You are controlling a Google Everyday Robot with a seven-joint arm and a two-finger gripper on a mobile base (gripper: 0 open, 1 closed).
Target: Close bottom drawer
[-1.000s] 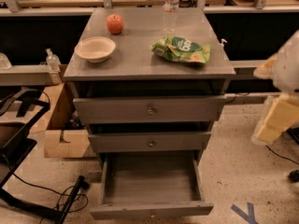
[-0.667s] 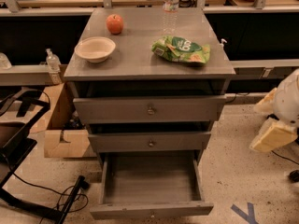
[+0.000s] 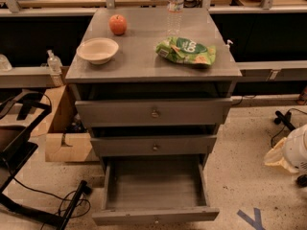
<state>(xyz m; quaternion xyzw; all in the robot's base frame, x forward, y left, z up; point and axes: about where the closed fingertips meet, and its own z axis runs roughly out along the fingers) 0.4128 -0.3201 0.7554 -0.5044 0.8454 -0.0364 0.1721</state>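
Observation:
The bottom drawer (image 3: 156,215) is the lowest of three grey drawers and is pulled far out toward me. Its shallow grey box (image 3: 154,183) is empty. Its small round knob (image 3: 154,221) is at the lower edge of the view. My gripper (image 3: 291,153) shows only as a white and beige shape at the right edge, over the floor, well to the right of the drawer and apart from it.
The middle drawer (image 3: 154,145) and top drawer (image 3: 153,112) stand slightly out. On the cabinet top lie an apple (image 3: 118,24), a bowl (image 3: 97,50), a green chip bag (image 3: 186,51) and a water bottle (image 3: 175,4). A cardboard box (image 3: 62,133) and black frame with cables (image 3: 29,176) are left.
The white and beige arm end at the right has dropped lower and drawn back toward the right edge. The drawers have not moved.

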